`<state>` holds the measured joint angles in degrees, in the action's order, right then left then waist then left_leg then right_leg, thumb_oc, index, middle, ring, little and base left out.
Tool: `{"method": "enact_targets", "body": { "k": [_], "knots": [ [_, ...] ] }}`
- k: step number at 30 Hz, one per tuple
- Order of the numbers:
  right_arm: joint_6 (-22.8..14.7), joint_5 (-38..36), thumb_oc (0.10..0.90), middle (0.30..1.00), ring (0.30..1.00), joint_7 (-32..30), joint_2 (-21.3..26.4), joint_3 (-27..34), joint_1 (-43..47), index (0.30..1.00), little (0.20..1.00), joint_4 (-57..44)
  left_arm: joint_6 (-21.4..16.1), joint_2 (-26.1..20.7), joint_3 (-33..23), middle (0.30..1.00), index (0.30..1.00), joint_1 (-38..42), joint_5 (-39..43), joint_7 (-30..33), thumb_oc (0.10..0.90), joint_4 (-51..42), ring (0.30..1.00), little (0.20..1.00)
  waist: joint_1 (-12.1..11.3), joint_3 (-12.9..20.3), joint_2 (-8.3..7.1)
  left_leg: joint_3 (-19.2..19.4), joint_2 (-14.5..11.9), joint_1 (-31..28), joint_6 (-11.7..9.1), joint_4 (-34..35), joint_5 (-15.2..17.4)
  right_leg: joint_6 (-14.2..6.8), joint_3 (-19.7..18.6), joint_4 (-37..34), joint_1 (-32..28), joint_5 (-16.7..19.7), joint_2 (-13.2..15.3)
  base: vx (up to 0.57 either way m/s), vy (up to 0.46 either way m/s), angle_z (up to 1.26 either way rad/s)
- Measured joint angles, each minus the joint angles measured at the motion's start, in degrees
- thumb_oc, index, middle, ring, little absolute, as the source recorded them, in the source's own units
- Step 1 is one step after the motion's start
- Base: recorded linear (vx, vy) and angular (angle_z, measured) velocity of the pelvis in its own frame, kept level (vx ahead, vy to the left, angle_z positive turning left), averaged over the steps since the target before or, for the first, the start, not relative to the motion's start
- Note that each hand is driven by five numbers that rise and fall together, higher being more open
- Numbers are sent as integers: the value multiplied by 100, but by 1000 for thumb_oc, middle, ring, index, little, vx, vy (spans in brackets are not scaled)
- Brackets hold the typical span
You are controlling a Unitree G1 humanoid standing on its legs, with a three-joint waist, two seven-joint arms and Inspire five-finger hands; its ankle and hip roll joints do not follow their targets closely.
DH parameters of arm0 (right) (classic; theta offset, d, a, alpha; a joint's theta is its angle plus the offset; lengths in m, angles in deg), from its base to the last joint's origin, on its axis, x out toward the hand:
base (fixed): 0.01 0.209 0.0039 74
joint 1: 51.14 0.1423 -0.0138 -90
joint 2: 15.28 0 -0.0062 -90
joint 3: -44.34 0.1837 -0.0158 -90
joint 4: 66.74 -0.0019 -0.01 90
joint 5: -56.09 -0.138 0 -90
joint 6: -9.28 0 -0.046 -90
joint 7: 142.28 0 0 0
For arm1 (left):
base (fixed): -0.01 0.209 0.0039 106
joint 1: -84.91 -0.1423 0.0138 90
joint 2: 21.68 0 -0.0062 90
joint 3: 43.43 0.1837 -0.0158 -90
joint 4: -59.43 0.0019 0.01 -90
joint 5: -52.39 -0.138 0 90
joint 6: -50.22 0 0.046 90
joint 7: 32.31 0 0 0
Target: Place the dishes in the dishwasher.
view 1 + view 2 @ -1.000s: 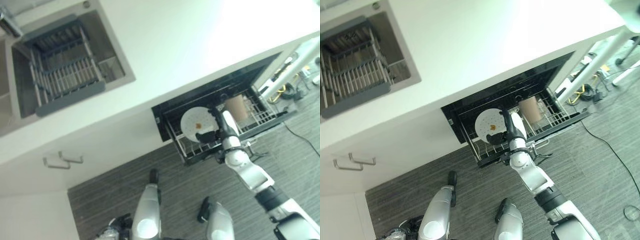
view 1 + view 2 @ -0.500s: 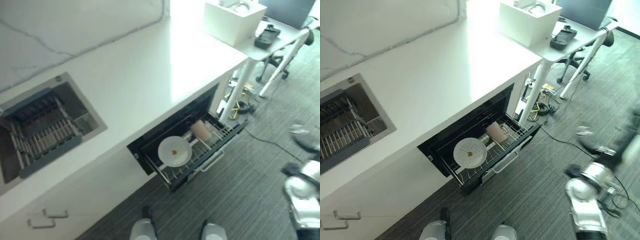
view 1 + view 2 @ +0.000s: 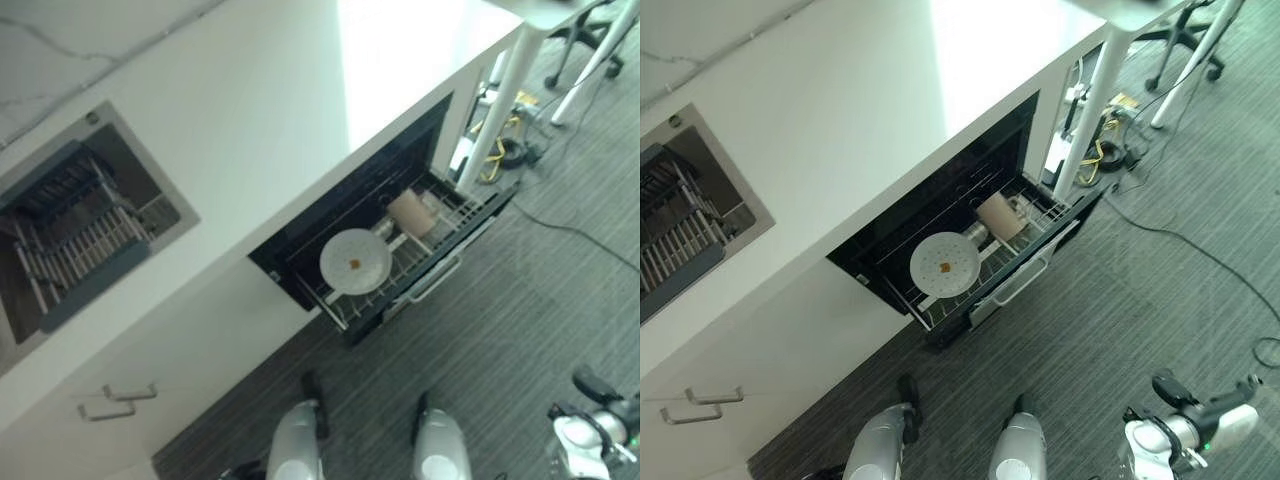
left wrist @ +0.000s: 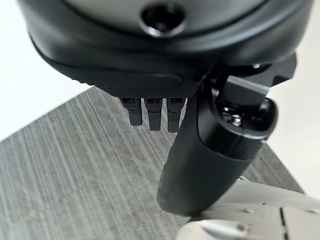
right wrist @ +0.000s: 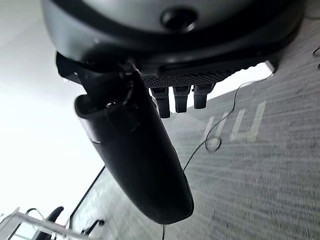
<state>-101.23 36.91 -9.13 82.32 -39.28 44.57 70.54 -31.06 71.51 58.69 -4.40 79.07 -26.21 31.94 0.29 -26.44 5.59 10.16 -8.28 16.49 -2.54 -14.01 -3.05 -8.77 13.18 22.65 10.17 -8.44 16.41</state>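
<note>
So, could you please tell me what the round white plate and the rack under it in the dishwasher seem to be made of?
The round white plate looks like glazed ceramic: smooth and white with small dark dots, though plastic is possible. The pale wire dishwasher rack looks like coated metal: thin light rods in a grid.

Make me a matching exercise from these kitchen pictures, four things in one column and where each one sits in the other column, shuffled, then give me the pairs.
Things:
1. round white plate with an orange spot
2. tan cylindrical cup lying on its side
3. grey slatted drying rack
4. silver bar handles

Places:
A. inside the steel sink
B. on the white cabinet front below the counter
C. in the pulled-out wire dishwasher rack, nearer the sink side
D. in the same rack, on the side farther from the sink

Pairs: 1-C, 2-D, 3-A, 4-B
</note>
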Motion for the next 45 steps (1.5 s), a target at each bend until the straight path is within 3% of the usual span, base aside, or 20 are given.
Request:
{"method": "enact_targets", "body": {
  "k": [2,5,10,14,21,31,36,42,45],
  "knots": [
    [-93,9,800,900,900,57,-44,-412,377,900,900,68,-45,-196,113,900,900,114,16,19,800,-294,900,900,-162,-310,-197,-112,176,185,53,68,-168,78,35,487,338,-208,213,-50,31,50],
    [-93,233,800,900,900,167,-75,-749,778,900,900,70,-49,-172,115,900,900,161,29,-27,800,-468,900,900,-488,-399,-156,-238,232,344,47,153,-311,109,163,677,523,-311,272,-66,57,28],
    [-97,623,800,900,900,317,-64,-1040,1236,900,900,47,-143,-167,118,900,900,173,233,-64,800,-468,900,900,-677,-406,-152,-322,288,532,41,-14,-307,125,209,939,673,-448,371,-49,47,15],
    [-20,788,800,900,900,549,208,-1247,1451,900,900,18,-205,-170,115,900,900,218,238,-192,800,-473,900,900,-774,-407,-139,-463,329,948,42,-228,-285,135,306,1154,972,-502,443,-36,52,17],
    [588,724,800,900,900,1008,784,-1369,1881,900,900,-455,-219,-178,-95,900,900,220,233,-223,800,-560,900,900,-922,-434,-62,-498,261,1412,33,-153,-300,215,389,1354,1496,-522,422,-10,42,7],
    [1275,908,800,900,900,1310,1352,-1688,2888,900,900,-452,-295,-180,-276,900,900,218,217,-570,800,-476,900,900,-1257,-435,-28,-678,266,1656,-54,-169,-568,186,577,1412,1585,-615,421,23,10,8],
    [1752,923,800,900,900,1453,1595,-1798,3616,900,900,-183,-404,-188,-287,900,900,213,154,-687,800,-471,900,900,-1627,-433,-25,-881,288,1731,-87,-185,-577,226,816,1491,1509,-750,440,55,29,18],
    [2206,978,800,900,900,1343,1628,-1939,3833,900,900,31,-457,-226,-341,900,900,83,114,-807,800,-457,900,900,-1661,-430,-20,-938,382,1588,-76,-325,-487,192,1097,1373,1049,-750,525,68,38,16],
    [2476,938,800,900,900,1259,1698,-1988,3995,900,900,279,-516,-257,-341,900,900,25,106,-887,800,-462,900,900,-1786,-424,-11,-1015,460,1488,-72,-421,-368,155,1209,1377,830,-803,629,58,10,20]
  ]
}}
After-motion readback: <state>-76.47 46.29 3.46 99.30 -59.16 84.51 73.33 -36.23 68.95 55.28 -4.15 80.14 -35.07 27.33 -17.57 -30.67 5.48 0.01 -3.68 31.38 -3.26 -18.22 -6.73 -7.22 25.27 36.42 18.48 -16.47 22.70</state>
